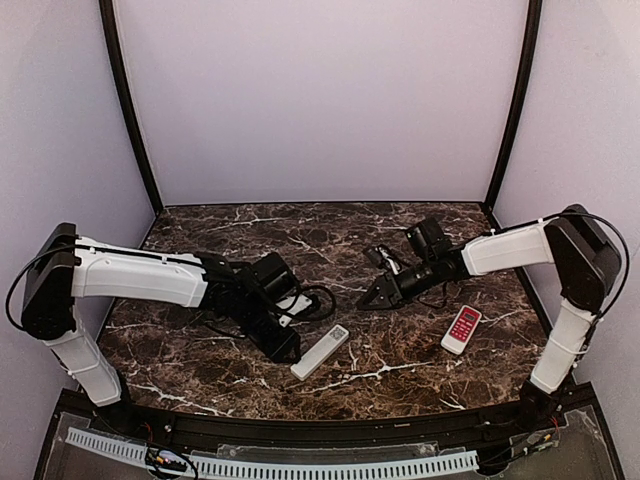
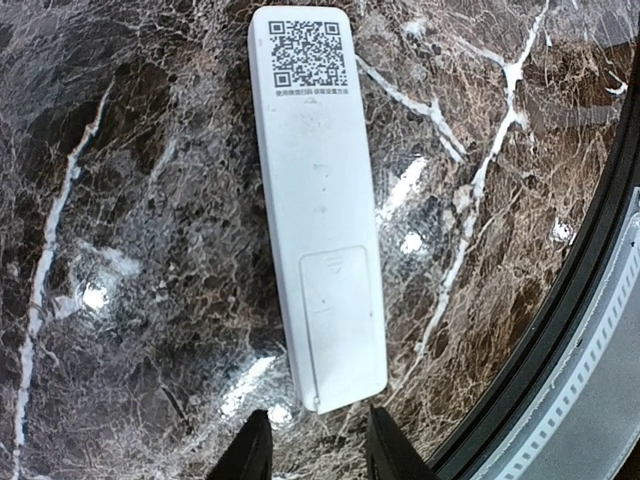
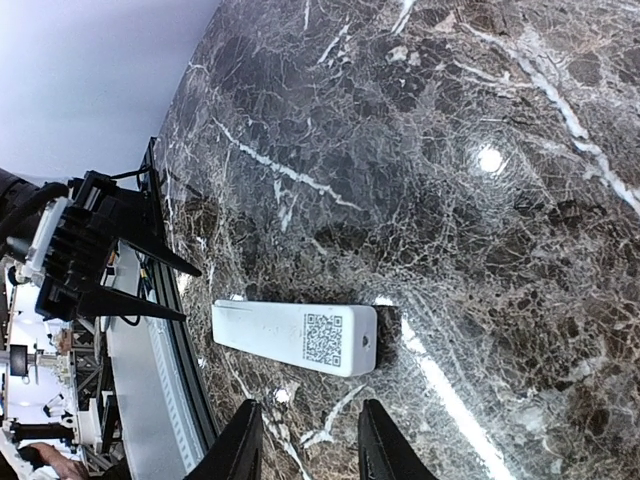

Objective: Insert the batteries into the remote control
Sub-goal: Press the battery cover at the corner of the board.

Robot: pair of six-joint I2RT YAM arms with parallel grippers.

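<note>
The remote control is lying face down near the front edge of the marble table, a little left of centre. The left gripper is pointing at the remote's near end, just short of it, with its fingers parted and gripping nothing. Only the left wrist view is showing the closed battery cover at that end. Both wrist views are showing a QR code at the other end. Only the overhead view is showing a red-and-white remote lying well to the right. Farther back, the right gripper is hanging above the marble, its fingers apart and empty, facing the QR end.
</note>
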